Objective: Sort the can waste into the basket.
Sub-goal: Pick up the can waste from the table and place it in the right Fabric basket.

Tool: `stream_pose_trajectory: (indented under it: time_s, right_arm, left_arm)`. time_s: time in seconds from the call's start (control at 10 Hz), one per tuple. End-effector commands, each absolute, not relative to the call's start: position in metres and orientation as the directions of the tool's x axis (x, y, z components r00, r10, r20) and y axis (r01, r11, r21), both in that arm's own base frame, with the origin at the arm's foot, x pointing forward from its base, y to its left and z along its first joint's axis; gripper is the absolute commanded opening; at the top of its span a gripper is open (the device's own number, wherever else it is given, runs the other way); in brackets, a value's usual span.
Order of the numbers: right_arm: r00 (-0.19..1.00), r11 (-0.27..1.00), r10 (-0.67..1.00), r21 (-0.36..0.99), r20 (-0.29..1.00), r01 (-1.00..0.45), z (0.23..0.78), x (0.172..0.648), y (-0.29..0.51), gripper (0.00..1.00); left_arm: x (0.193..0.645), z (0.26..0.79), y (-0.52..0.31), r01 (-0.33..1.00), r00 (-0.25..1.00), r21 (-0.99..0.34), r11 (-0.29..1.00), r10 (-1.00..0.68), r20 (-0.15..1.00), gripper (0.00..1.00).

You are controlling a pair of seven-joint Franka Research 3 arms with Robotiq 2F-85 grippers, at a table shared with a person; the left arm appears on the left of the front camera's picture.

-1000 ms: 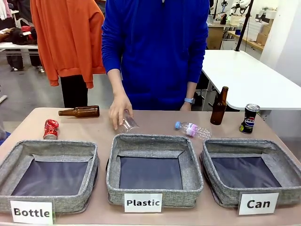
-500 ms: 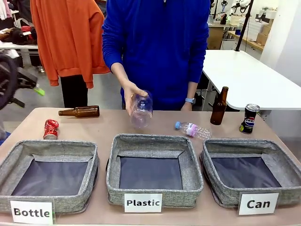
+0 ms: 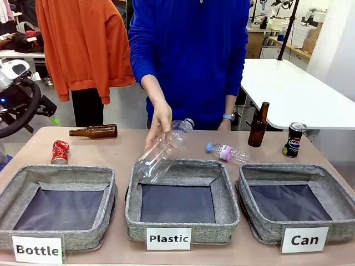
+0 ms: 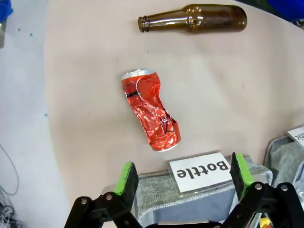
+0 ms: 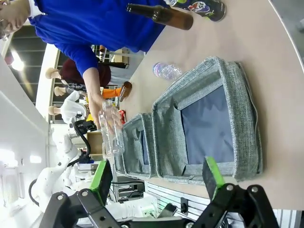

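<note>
A crushed red can (image 3: 60, 151) lies on the table's left side, behind the "Bottle" basket. In the left wrist view it (image 4: 151, 110) sits just beyond my left gripper (image 4: 183, 172), which hangs open above it with nothing between the fingers. My left arm (image 3: 16, 94) shows at the left edge of the front view. A black can (image 3: 294, 139) stands at the far right, behind the grey "Can" basket (image 3: 333, 194). My right gripper (image 5: 156, 173) is open and holds nothing, hovering off the near side of that basket (image 5: 237, 95); the black can (image 5: 204, 6) lies far beyond it.
A person's hand tilts a clear plastic bottle (image 3: 158, 155) over the "Plastic" basket (image 3: 224, 199). A brown bottle (image 3: 94, 131) lies at the back left, and another (image 3: 258, 124) stands at the back right. A small plastic bottle (image 3: 227, 152) lies in between. The "Bottle" basket (image 3: 61, 174) sits front left.
The person picked the clear bottle off the table and brought it down over the Plastic basket. My left arm came into the front view from the left.
</note>
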State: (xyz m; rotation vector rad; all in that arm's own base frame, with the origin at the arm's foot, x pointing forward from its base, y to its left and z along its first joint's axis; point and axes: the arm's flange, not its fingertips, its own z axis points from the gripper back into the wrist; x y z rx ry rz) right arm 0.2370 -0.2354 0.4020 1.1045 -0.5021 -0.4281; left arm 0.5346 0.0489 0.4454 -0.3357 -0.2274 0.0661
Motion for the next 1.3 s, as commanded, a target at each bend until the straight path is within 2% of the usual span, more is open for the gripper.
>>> stream_pose_trajectory:
  time_s: [0.0,0.3,0.7,0.8,1.0,1.2]
  right_arm:
    - [0.805,0.389,-0.559,0.92,0.198,0.043,0.403,0.24,-0.238,1.0]
    - [0.805,0.389,-0.559,0.92,0.198,0.043,0.403,0.24,-0.238,1.0]
    - [0.805,0.389,-0.559,0.92,0.198,0.043,0.403,0.24,-0.238,1.0]
    - [0.805,0.389,-0.559,0.92,0.198,0.043,0.403,0.24,-0.238,1.0]
    - [0.805,0.389,-0.559,0.92,0.198,0.043,0.403,0.24,-0.238,1.0]
    - [0.805,0.389,-0.559,0.92,0.198,0.043,0.403,0.24,-0.238,1.0]
  left_arm:
    - [0.535,0.444,0.049,-0.031,0.973,-0.334,0.942,0.105,0.207,1.0]
    - [0.567,0.391,0.045,-0.085,0.99,-0.254,0.963,0.11,0.088,1.0]
    - [0.606,0.325,0.036,-0.193,0.976,-0.233,0.953,0.212,0.057,1.0]
    - [0.61,0.315,0.033,-0.208,0.975,-0.217,0.954,0.22,0.029,1.0]
    - [0.612,0.304,0.034,-0.225,0.973,-0.151,0.963,0.231,0.027,1.0]
    - [0.611,0.303,0.036,-0.224,0.972,-0.14,0.964,0.231,0.038,1.0]
